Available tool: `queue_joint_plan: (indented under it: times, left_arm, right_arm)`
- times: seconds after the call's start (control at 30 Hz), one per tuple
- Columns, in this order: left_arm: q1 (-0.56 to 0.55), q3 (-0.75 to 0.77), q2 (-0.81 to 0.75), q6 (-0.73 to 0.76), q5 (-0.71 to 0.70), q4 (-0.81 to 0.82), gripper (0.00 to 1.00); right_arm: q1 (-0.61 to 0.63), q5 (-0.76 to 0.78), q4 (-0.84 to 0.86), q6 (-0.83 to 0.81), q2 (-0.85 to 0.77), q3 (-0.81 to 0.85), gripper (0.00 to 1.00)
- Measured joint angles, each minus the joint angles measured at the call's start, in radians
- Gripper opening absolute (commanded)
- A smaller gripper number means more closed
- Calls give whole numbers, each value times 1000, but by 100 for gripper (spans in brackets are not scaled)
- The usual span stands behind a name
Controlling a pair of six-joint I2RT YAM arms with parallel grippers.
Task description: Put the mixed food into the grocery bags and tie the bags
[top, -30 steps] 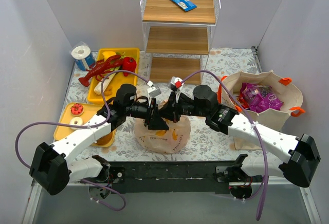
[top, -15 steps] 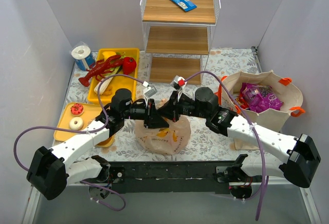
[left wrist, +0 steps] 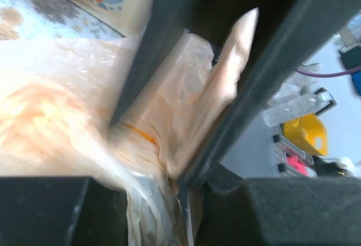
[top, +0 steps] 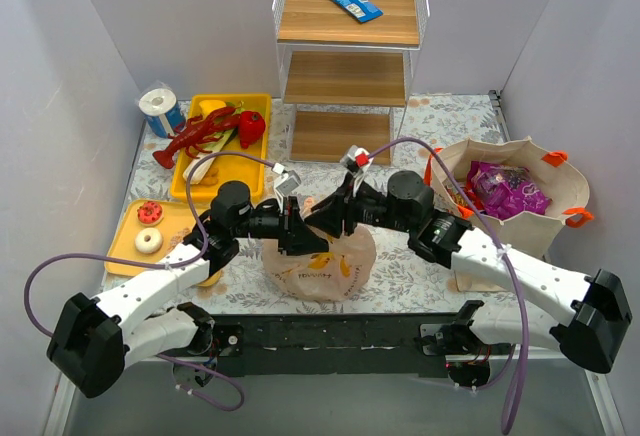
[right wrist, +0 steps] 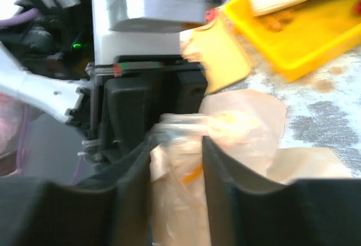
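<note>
Top external view shows the plastic bag (top: 320, 268) just below both grippers on the desk (top: 400, 274), the left gripper (top: 304, 233) clamped on its bunched neck, seemingly for tying, the right gripper (top: 331, 218) astride a strand, hold unclear.

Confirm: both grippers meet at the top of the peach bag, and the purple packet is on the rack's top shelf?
Wrong on the packet. The left gripper and right gripper do meet at the top of the peach bag, but the purple packet lies in the beige tote; the top external view shows it.
</note>
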Motion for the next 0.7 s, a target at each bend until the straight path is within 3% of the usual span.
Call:
queue_joint_plan:
  times: [0.1,0.23,0.43,0.7]
  left_arm:
    - [-2,-5,-12,0,-11,3,0]
    - [-2,-5,-10,1,-28,1,0]
    - [-3,-5,-10,3,-35,0,0]
    - [-3,11,-4,48,-43,-62,0]
  right_arm:
    - [-15,53,-29,-4,-39,2,65]
    - [-11,66,-57,-8,-69,12,65]
    - [-13,88,-102,-21,-83,26,76]
    - [-45,184,-306,-108,-196,88,83]
